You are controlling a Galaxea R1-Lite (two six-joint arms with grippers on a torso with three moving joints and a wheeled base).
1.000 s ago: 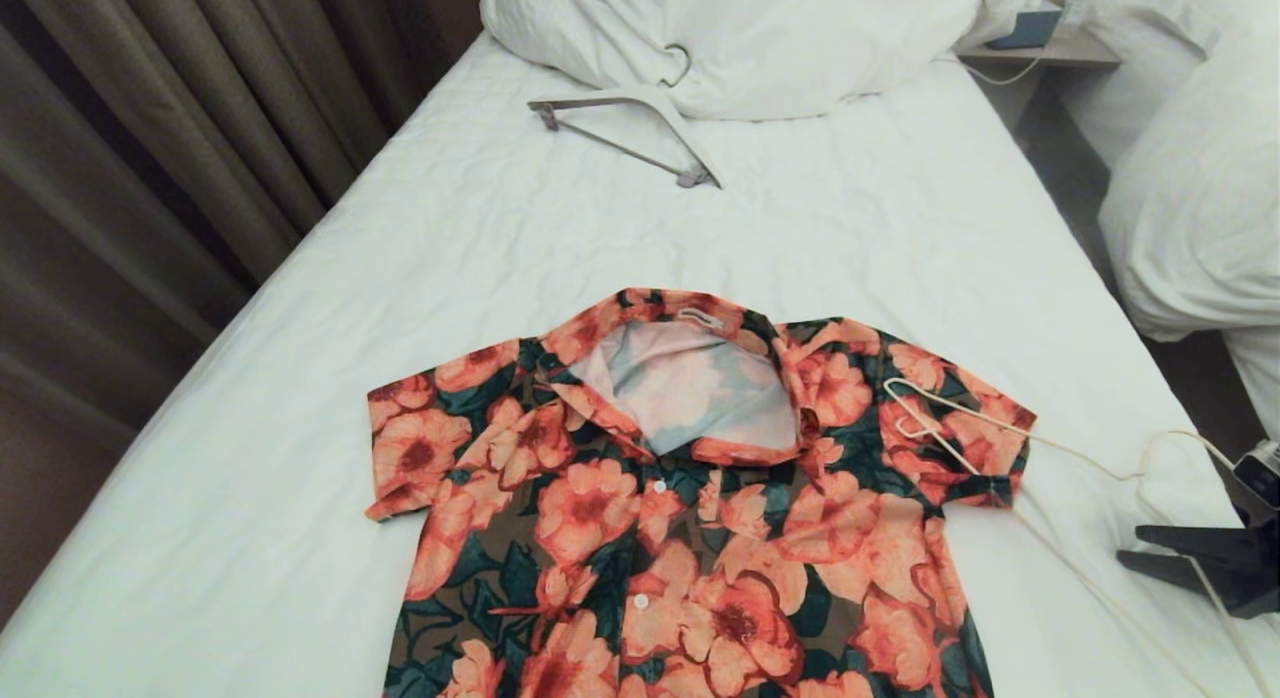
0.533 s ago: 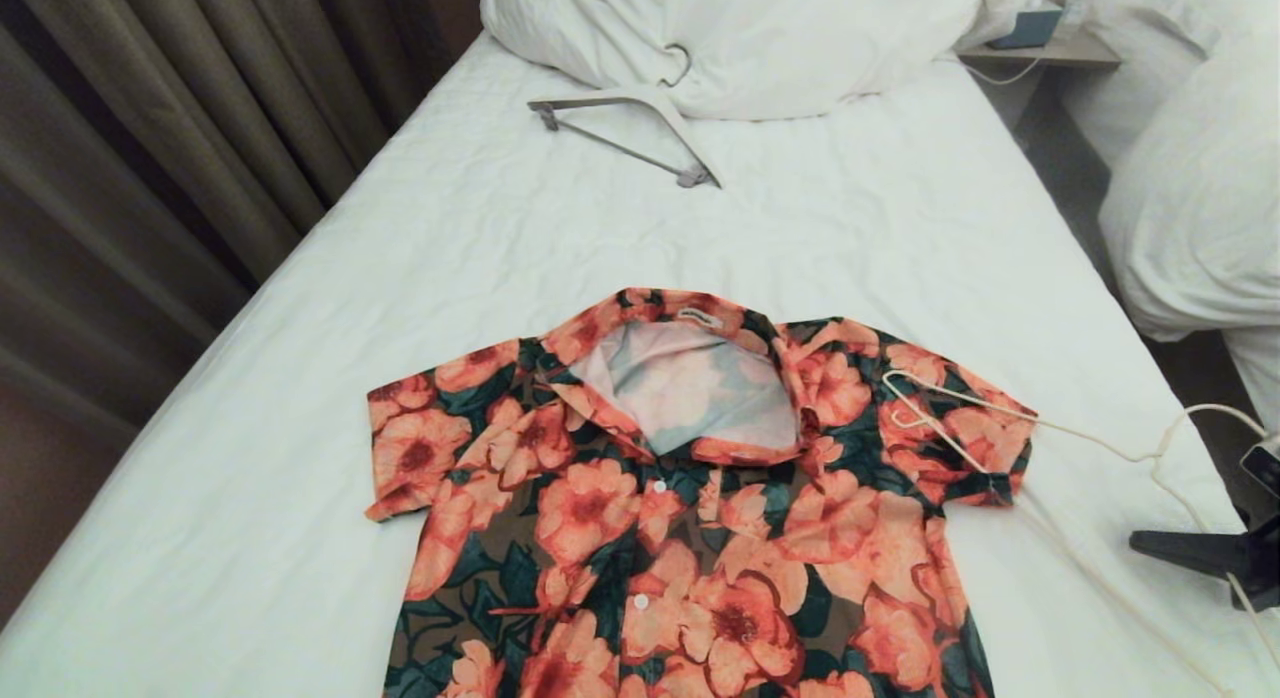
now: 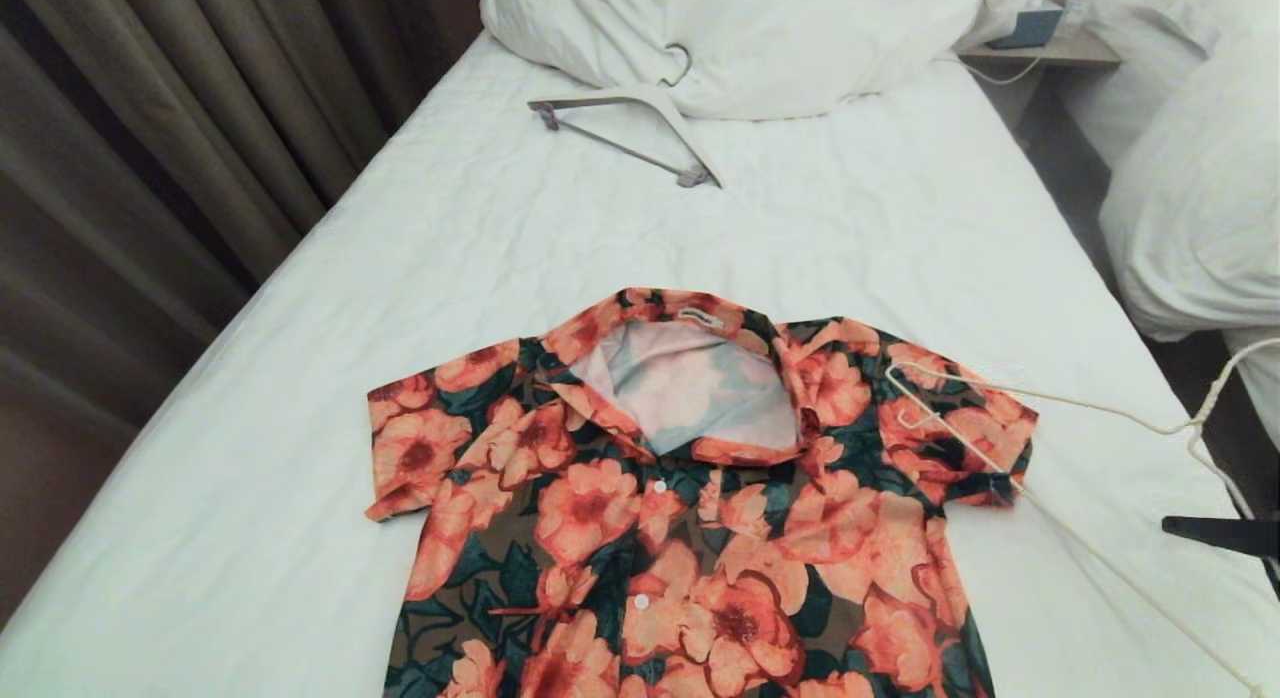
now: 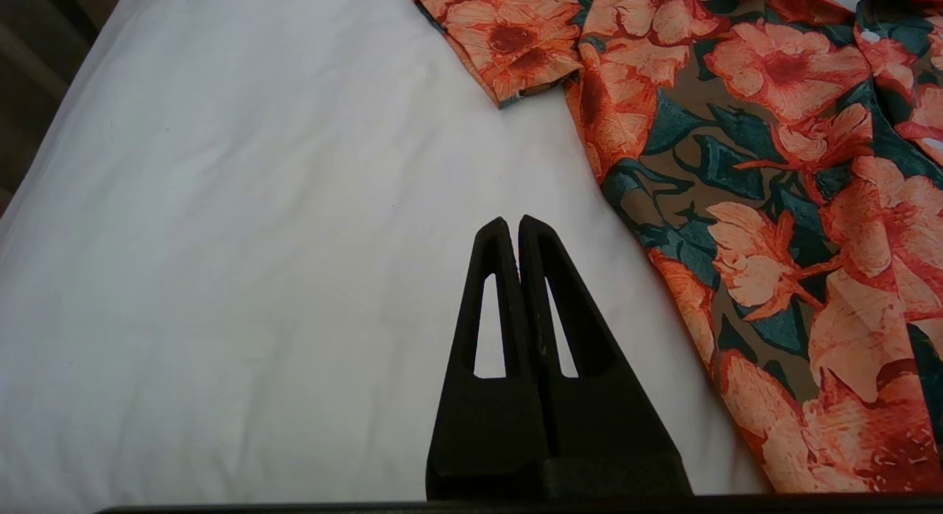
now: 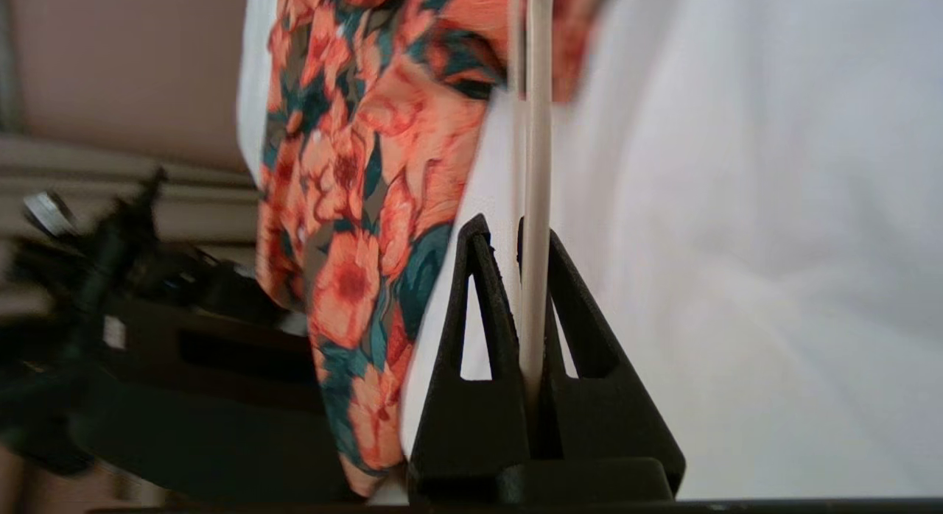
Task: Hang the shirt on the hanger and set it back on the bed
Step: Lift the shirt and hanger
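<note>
Right gripper [image 5: 512, 230] is clamped on the hanger [image 3: 1010, 468] rod, plain only in its wrist view, at the bed's [image 3: 330, 378] right edge beside the shirt [image 3: 690, 508]; left gripper [image 4: 512, 223] is pressed together.

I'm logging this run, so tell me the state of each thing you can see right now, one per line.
shirt: flat on the bed, buttoned, collar open
thin hanger: gripped by the right gripper, one end over the shirt's sleeve
right gripper: shut on the thin hanger's rod
left gripper: shut, empty, above the sheet
thick hanger: lying near the duvet, unused
bed: sheet wrinkled
</note>
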